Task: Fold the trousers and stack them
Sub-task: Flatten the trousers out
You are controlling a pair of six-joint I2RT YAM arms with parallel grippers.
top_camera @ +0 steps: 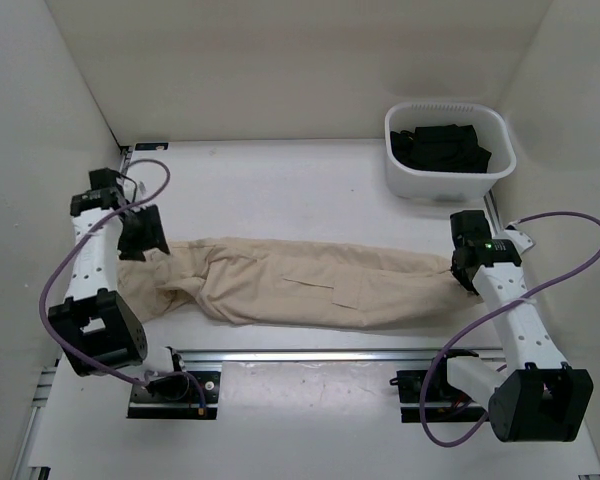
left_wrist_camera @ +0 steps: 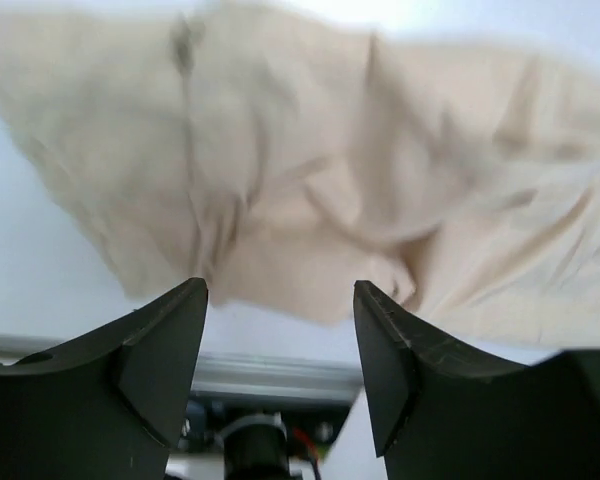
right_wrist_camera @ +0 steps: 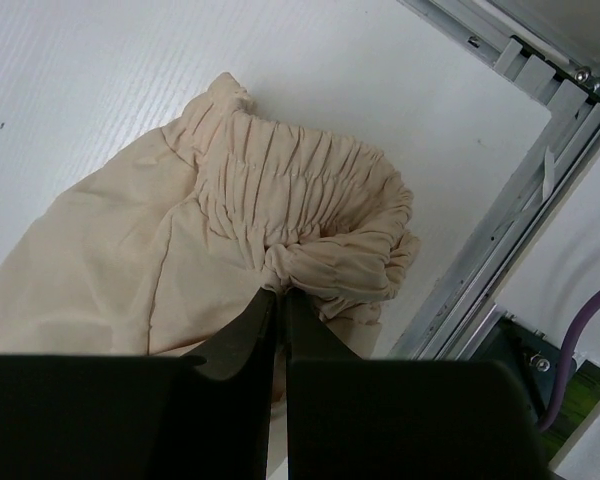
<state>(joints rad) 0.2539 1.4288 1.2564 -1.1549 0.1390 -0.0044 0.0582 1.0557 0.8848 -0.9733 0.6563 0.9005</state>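
Trousers (top_camera: 300, 285) lie stretched left to right across the table (top_camera: 280, 190), one end near each of my arms, wider end to the left. Cloth is rumpled at the left end, with a pocket flap showing mid-length.

Right fingers (right_wrist_camera: 277, 300): closed tight, pinching the gathered elastic band at the right end of the trousers. Band bunches into folds at the tips.

Left fingers (top_camera: 140, 235): spread wide, holding nothing, over the left end of the trousers. The tips do not touch the cloth.

White tub (top_camera: 448, 170) with dark clothing sits on the far right of the table, apart from the trousers.
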